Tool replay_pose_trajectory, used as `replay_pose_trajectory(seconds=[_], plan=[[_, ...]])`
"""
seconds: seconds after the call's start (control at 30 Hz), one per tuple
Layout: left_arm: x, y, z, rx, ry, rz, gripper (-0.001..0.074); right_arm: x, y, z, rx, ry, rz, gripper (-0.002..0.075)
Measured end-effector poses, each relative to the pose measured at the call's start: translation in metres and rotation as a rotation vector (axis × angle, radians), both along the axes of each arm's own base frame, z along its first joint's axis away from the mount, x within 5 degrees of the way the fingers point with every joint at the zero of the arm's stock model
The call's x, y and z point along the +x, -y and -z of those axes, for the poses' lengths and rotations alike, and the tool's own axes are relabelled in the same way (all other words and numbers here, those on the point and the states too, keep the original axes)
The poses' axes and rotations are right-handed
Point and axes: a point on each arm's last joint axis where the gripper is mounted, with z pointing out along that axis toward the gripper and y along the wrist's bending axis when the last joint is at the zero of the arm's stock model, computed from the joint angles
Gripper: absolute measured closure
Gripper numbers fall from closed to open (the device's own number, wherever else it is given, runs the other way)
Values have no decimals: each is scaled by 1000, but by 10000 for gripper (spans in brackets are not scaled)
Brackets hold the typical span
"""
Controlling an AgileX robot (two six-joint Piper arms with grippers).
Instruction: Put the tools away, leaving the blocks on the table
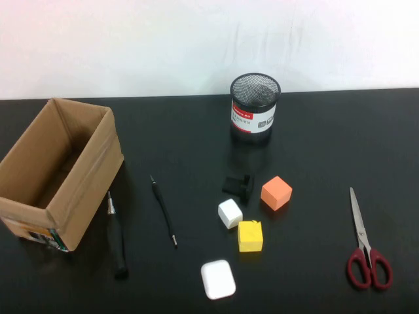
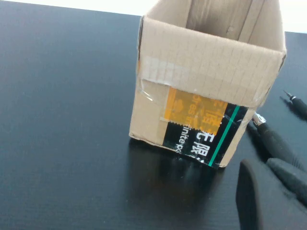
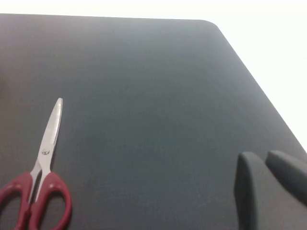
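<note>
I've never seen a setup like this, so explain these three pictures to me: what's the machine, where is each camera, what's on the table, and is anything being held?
It is a two-armed robot. One camera looks down from above; the other two ride on the wrists. The left gripper hangs near the cardboard box, the right gripper near the red-handled scissors; neither holds anything. On the black table also lie a screwdriver, a thin pen-like rod, orange, yellow and white blocks, a white case, a small black clip and a mesh cup.

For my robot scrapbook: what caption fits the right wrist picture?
Right gripper hovers over glossy black table, red-handled steel scissors lying shut nearby.
</note>
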Motion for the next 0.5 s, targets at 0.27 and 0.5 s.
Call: replay_pose_trajectory(seconds=[0.27,0.5], plan=[[0,0,0,0,0,0,738,2,-5,-16,-11,171,-52,732],[0,0,0,0,0,0,738,2,-5,-16,-13,175,-53,732]])
